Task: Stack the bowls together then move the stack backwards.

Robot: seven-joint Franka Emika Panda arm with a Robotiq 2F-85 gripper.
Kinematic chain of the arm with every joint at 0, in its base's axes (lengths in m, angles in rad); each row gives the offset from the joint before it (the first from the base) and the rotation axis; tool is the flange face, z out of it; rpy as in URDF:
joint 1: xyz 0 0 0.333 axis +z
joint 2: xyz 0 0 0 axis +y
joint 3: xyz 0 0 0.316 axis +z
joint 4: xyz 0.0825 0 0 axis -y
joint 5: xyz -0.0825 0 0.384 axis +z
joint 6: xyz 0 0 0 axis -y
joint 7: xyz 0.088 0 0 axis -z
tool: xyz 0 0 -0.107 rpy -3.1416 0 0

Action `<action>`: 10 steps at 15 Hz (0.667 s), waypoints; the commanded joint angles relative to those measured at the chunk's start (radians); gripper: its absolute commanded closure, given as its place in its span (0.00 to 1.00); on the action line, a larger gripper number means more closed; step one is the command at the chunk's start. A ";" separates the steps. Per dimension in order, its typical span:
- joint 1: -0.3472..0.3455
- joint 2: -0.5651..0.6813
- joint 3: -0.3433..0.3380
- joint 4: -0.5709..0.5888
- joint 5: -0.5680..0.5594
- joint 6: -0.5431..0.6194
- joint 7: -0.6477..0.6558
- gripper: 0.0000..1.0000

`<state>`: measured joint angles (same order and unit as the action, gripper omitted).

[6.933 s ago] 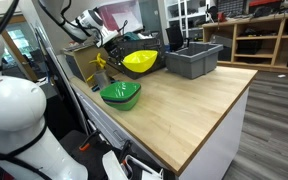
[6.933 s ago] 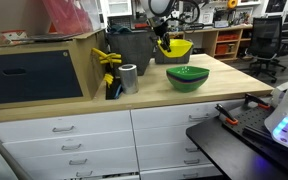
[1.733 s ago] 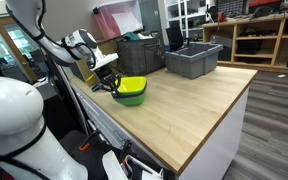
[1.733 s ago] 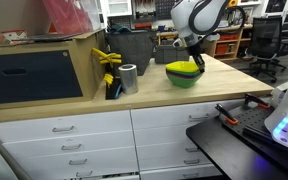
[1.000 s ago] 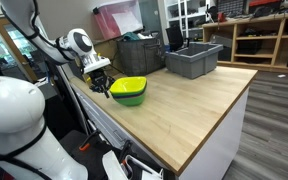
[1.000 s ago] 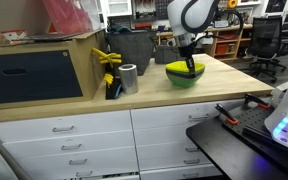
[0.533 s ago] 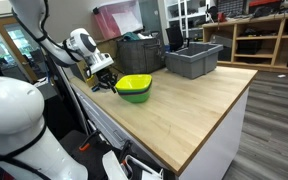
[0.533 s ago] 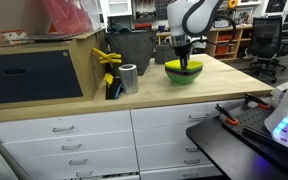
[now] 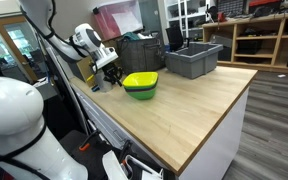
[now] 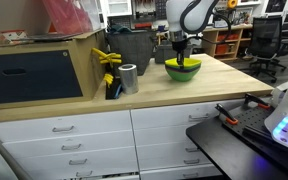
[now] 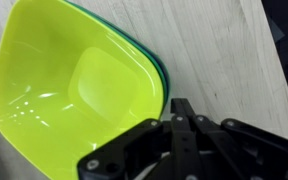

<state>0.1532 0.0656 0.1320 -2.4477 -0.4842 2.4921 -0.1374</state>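
The stack [image 9: 140, 86] sits near the worktop's [image 9: 199, 115] edge on the arm's side. It is a glossy yellow bowl [image 11: 69, 80] nested inside a green bowl [image 11: 156, 68]. Only a thin green band shows around the yellow bowl's wavy, squarish rim, and more layers show under the yellow one in an exterior view. The yellow bowl holds nothing; its smooth plastic throws bright highlights in the wrist view.

The gripper [image 11: 176, 108] has its black fingers drawn almost together by the rim of the stack, pushing it at one side. The wrist view shows this. In an exterior view the gripper [image 9: 114, 72] is just a dark shape touching the bowls' edge.

The worktop is pale, matt wood with fine grain. Farther back stands an open rectangular grey bin [image 9: 192, 61], its inside partly in sight, with a dark bin [image 9: 136, 50] beside it. An exterior view also shows an upright metal can [image 10: 129, 78], well apart from the stack [image 10: 182, 69].
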 commanded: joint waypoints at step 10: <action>0.011 -0.015 0.027 0.145 0.132 -0.111 -0.066 1.00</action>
<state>0.1674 0.0533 0.1685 -2.3211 -0.3159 2.4240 -0.2135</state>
